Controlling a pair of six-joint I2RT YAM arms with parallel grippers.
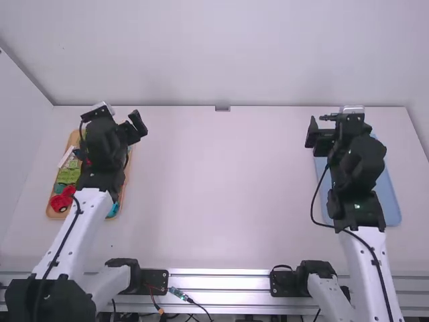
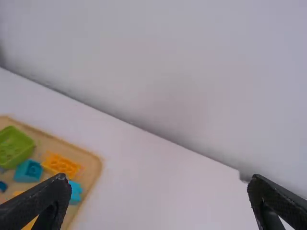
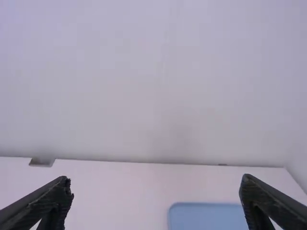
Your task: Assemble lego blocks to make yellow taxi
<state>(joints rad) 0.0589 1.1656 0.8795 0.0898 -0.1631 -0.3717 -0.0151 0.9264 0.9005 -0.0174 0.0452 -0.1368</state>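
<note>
"Several toy blocks, among them a red one point(image 1: 60, 203) and a green one point(image 1: 69, 176), sit in a wooden tray point(image 1: 70, 139) at the table's left side, the tray's long axis running away from the camera. And the orange block point(image 2: 61, 165)?"

"Pictured in the left wrist view near a rounded tray corner, its long side roughly in line with one tray edge, a teal block point(image 2: 29, 171) just beside it"

"What of the claws?"

"Both spread wide, gripping nothing: the left gripper point(image 1: 112, 122) above the tray's far end, the right gripper point(image 1: 338, 126) by the far part of a pale blue mat point(image 1: 391, 194)"

"And the setting?"

"White table point(image 1: 214, 188), pale wall point(image 1: 221, 54) rising behind it, a small grey fitting point(image 1: 222, 108) at the far edge near the middle. Metal rails point(image 1: 221, 274) line the near side, cables point(image 1: 181, 294) trailing across them"

"Where are the edges, and the room to move?"

"Tray on the left, mat on the right, each near its own side edge of the table; a broad white stretch spans the middle between them, from the rails to the wall, with the two arms well apart"
</note>
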